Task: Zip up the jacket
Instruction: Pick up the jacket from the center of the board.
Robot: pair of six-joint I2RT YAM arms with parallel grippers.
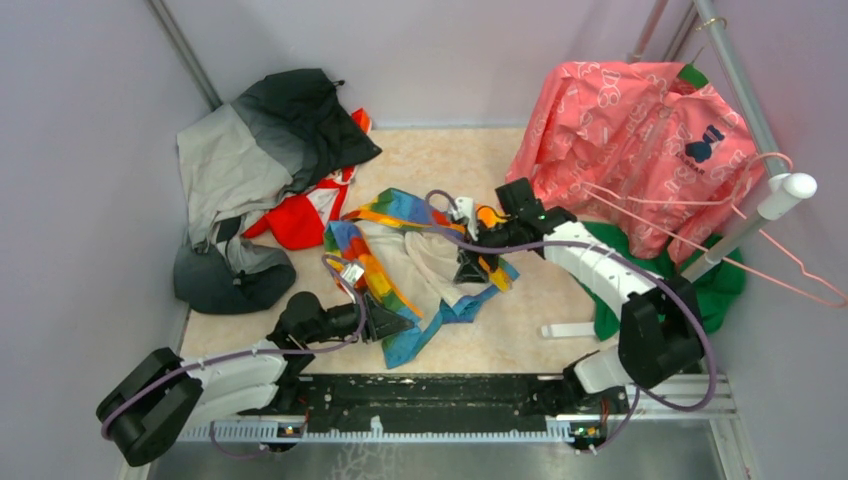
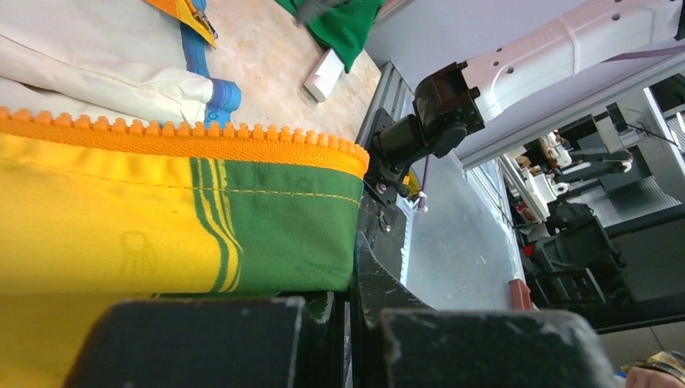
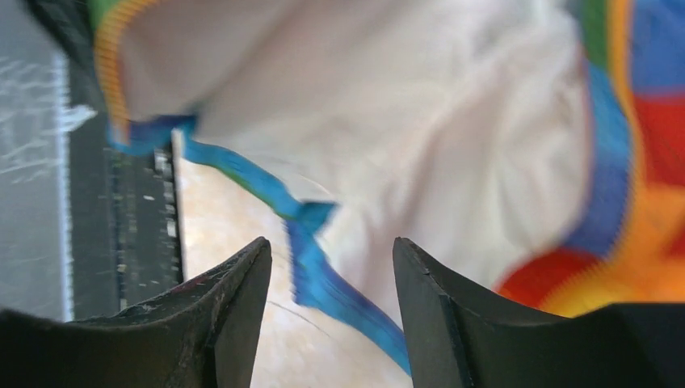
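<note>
Rainbow-striped jacket (image 1: pixel 352 246) crumpled, pale lining (image 1: pixel 430 256) up (orange zipper (image 2: pixel 202 137) open); left pincer (image 1: pixel 395 322) pinching it, right pincer (image 1: pixel 470 270) spread.

Top view: bright, flat, diffuse light from above. No hard shadows, only soft dark patches under the clothes (image 1: pixel 270 140) and arms (image 1: pixel 600 262). Sharp edge to edge. Corner poles (image 1: pixel 185 52) splay outward, wide-lens stretch. Dull sheen on the metal strip (image 1: pixel 400 462).

Left wrist: jacket (image 2: pixel 161 234) crisp, weave and zipper teeth (image 2: pixel 202 132) readable. Left gripper (image 2: pixel 351 323) at the bottom edge is dark and soft, too close to focus. White arm (image 2: pixel 582 40) nearly blown out.

Right wrist: all but the gripper smeared. Jacket lining (image 3: pixel 404 121) washed to near white, colours bleeding at the right. Right gripper (image 3: pixel 331 246) is a black underexposed silhouette.
</note>
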